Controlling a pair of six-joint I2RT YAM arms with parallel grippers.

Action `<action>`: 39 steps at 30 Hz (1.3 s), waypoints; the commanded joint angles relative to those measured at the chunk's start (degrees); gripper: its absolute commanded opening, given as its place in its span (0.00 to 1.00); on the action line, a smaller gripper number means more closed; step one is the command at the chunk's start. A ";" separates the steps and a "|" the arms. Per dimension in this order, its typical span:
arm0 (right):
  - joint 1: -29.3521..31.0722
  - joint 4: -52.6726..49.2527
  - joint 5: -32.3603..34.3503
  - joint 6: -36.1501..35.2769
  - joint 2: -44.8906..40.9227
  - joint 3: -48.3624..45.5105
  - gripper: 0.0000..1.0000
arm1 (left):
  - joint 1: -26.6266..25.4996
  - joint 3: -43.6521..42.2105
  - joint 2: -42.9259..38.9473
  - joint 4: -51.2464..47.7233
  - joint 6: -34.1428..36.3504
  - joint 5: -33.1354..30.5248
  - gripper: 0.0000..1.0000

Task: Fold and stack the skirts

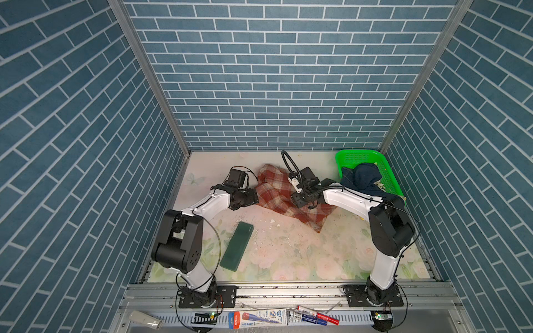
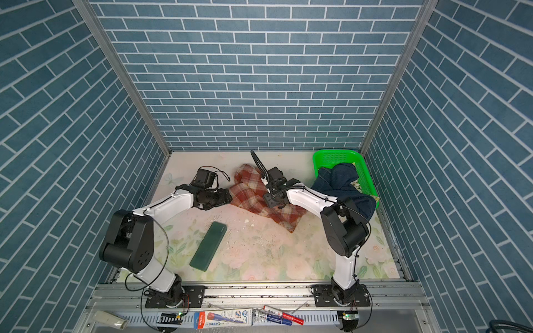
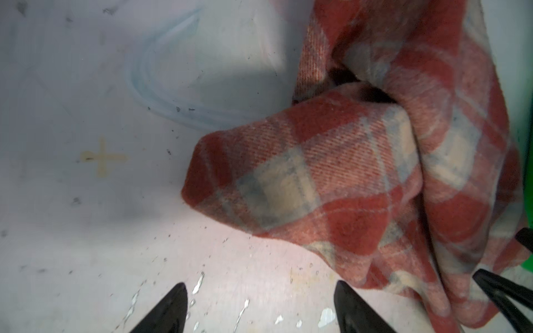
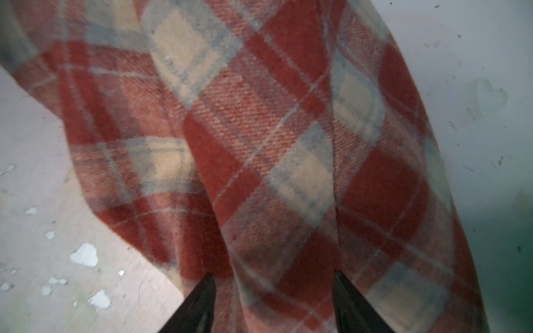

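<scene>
In both top views the plaid skirt (image 1: 274, 196) (image 2: 248, 196) lies crumpled on the table (image 1: 288, 248). Its long axis runs slantwise from the back wall toward the front right. The denim skirt (image 1: 363, 178) hangs over the basket (image 1: 357, 152). Print on the packet (image 1: 259, 318) is too small to read.

In the left wrist view the left gripper (image 3: 261, 288) stands wide over bare table, with the plaid skirt just beside it.

In the right wrist view the right gripper (image 4: 274, 282) is spread, with plaid cloth between its fingers.
</scene>
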 commanded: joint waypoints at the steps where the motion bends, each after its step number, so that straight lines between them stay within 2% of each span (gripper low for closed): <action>1: 0.22 1.53 4.80 0.69 3.63 3.30 0.60 | 0.87 -0.41 3.66 7.77 -3.58 2.73 0.73; 2: 0.20 1.76 5.33 0.88 4.49 3.83 0.56 | 0.87 -0.16 4.61 9.23 -4.02 2.94 0.69; 3: 0.22 1.73 5.72 1.10 5.48 4.75 0.44 | 0.87 -0.12 5.44 10.90 -4.60 2.87 0.54; 5: 0.21 1.32 6.14 1.71 6.83 6.59 0.11 | 0.79 0.42 6.40 12.64 -4.94 2.57 0.28; 6: 0.01 1.27 6.39 2.03 7.08 7.41 0.00 | 0.88 1.06 6.57 12.54 -4.62 2.19 0.13; 7: -0.25 1.13 6.42 2.36 6.88 8.19 0.00 | 0.87 1.94 6.59 11.79 -3.93 1.51 0.00; 11: -3.29 -0.81 2.92 4.82 3.27 10.13 0.00 | 2.43 5.29 5.50 6.99 -1.44 -0.28 0.00; 16: -10.66 -3.31 -3.13 9.21 -3.61 10.49 0.00 | 7.80 7.87 4.64 3.56 -0.51 -1.43 0.00; 21: -18.01 -5.20 -5.04 13.30 -2.62 12.10 0.00 | 11.80 15.68 8.97 0.63 -0.19 -0.94 0.00; 22: -18.94 -5.83 -5.02 14.07 -2.09 12.71 0.07 | 11.99 18.26 10.33 -0.77 0.21 -1.30 0.00; 23: -19.39 -5.91 -4.93 14.51 -1.94 12.91 0.23 | 12.03 20.25 11.29 -1.88 0.36 -1.26 0.00; 24: -19.65 -6.08 -4.40 15.01 -2.08 12.93 0.45 | 12.03 22.11 11.94 -2.82 0.54 -0.97 0.00; 26: -19.66 -6.38 -4.04 15.16 -3.01 12.78 0.66 | 11.24 22.77 11.52 -2.22 0.61 0.18 0.00; 27: -19.66 -6.19 -4.14 15.12 -3.79 12.31 0.71 | 10.35 22.25 10.62 -2.03 1.11 -0.10 0.09; 29: -19.58 -6.05 -3.94 14.59 -5.50 11.10 0.74 | 8.22 20.85 8.47 -2.28 2.59 -0.92 0.30; 31: -19.40 -6.12 -3.82 13.41 -7.25 9.72 0.75 | 5.84 17.76 5.79 -1.84 3.62 -1.40 0.44; 34: -19.27 -6.18 -3.51 11.64 -10.00 7.35 0.74 | 2.60 13.06 2.19 -2.33 5.19 -3.71 0.54; 39: -18.23 -7.44 -3.61 9.78 -14.60 3.90 0.71 | -2.19 8.31 0.27 -5.38 6.74 -8.55 0.57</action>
